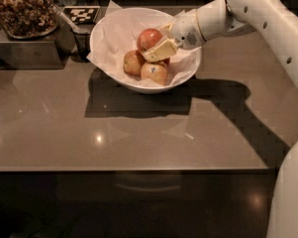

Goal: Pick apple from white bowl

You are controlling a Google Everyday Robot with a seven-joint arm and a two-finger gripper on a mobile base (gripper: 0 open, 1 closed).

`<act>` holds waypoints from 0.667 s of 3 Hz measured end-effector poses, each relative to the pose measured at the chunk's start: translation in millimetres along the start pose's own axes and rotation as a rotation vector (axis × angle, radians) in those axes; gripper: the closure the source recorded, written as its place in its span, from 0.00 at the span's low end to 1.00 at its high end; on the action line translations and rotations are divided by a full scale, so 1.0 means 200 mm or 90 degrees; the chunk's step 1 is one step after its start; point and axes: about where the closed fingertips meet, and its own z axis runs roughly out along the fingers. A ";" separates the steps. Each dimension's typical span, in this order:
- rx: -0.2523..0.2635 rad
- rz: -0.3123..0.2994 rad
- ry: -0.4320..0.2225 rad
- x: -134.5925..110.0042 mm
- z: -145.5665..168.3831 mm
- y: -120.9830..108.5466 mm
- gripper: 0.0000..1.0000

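Observation:
The white bowl (108,63), lined with crinkled white paper, stands at the back of the counter. Several apples lie in it. The red apple (148,37) is at the top of the pile. Two paler yellow-orange apples (132,62) (155,72) lie in front of it. My gripper (160,44) reaches in from the right on the white arm, over the bowl. One cream finger (161,50) lies across the red apple's lower right side, touching or just over it. The other finger is at the apple's far right side.
A tray of brown nuts (22,11) stands on a metal stand at the back left. A black-and-white checkered marker (80,15) lies to the left of the bowl, near its back. The brown counter (138,133) runs forward to its front edge; my arm's shadow falls on its right part.

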 end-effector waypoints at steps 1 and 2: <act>-0.011 0.020 -0.080 -0.10 -0.08 0.06 1.00; -0.063 0.043 -0.217 -0.27 -0.20 0.16 1.00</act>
